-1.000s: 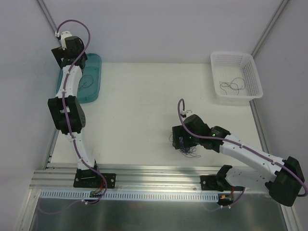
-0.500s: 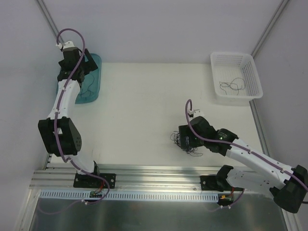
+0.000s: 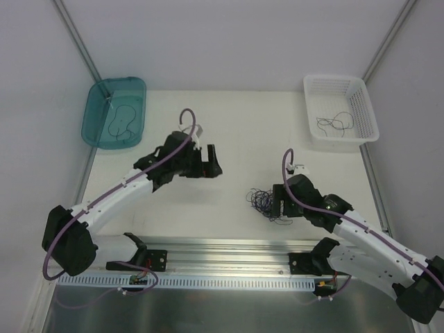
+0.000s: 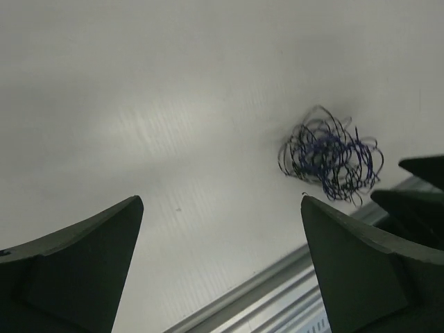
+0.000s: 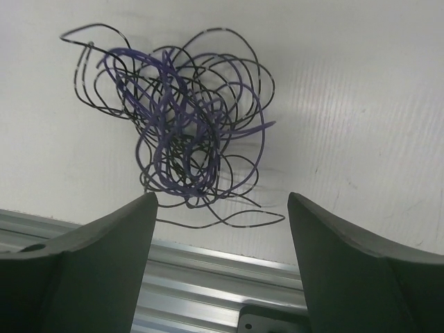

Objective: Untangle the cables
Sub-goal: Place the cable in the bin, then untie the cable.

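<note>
The cables (image 3: 262, 202) are a fist-sized tangle of thin purple and black strands lying on the white table near its front edge. They fill the upper middle of the right wrist view (image 5: 184, 132) and lie to the far right in the left wrist view (image 4: 331, 157). My right gripper (image 3: 277, 206) is open and empty, just right of the tangle, its fingers (image 5: 104, 263) short of it. My left gripper (image 3: 211, 168) is open and empty above the table's middle, well left of the tangle.
A teal tray (image 3: 97, 125) at the back left holds one dark strand (image 3: 123, 122). A white basket (image 3: 361, 111) at the back right holds loose dark strands (image 3: 334, 123). A metal rail (image 3: 229, 243) runs along the table's front edge.
My left arm has swung from over the teal tray to the table's middle, leaving a strand in the tray. My right gripper has backed off to the right, uncovering the tangle.
</note>
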